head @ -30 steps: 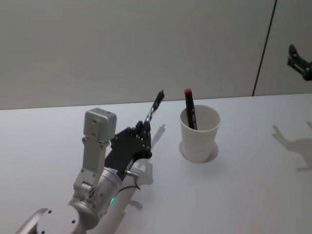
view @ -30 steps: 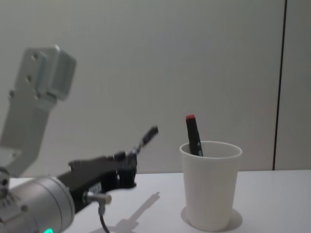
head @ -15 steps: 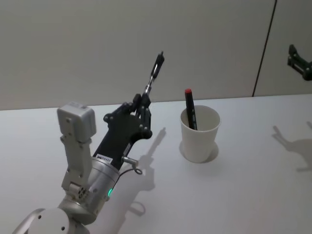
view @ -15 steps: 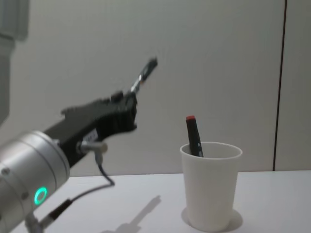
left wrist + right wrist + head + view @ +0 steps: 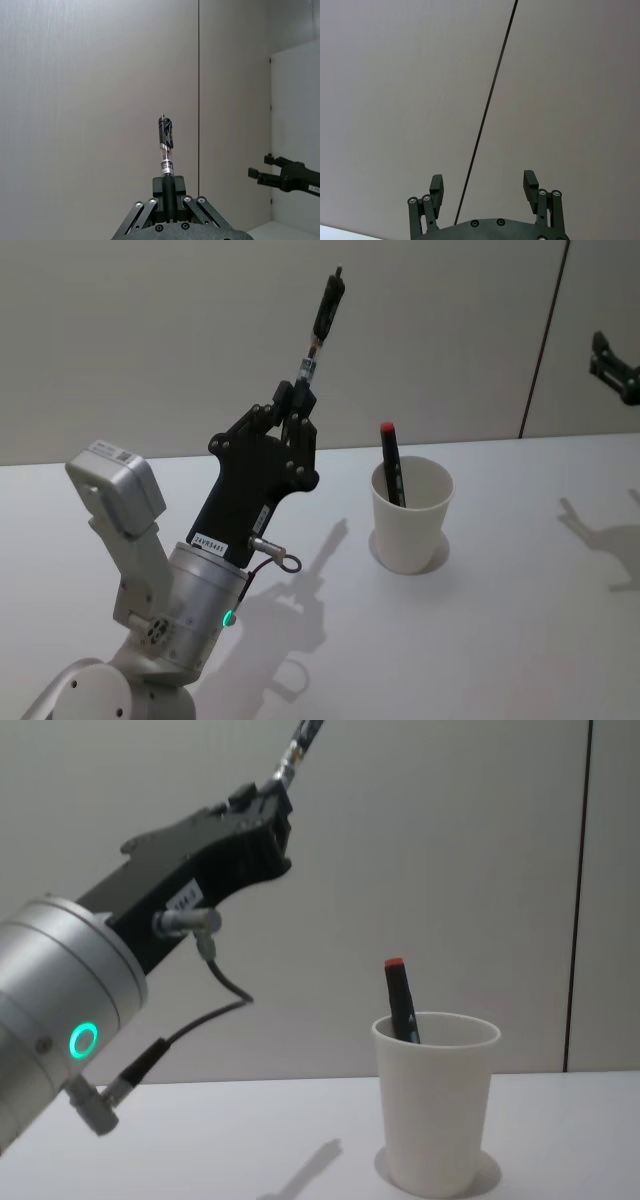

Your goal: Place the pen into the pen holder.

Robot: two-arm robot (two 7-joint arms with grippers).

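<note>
A plain grey wall (image 5: pixel 150 340), split by a thin dark vertical seam (image 5: pixel 541 350), rises behind the white table (image 5: pixel 500 640).

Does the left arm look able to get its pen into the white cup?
Probably yes. The left gripper, shut on the pen, is raised to the pen holder's left with nothing between them; the red-capped marker fills only part of its mouth. The right gripper hangs aside.

Light's soft, even and fairly bright, coming from overhead. The tabletop (image 5: pixel 500 640) catches pale fuzzy shadows: the left arm (image 5: pixel 190 610) throws one just to its right, and a faint one hugs the pen holder (image 5: pixel 410 530) base.
</note>
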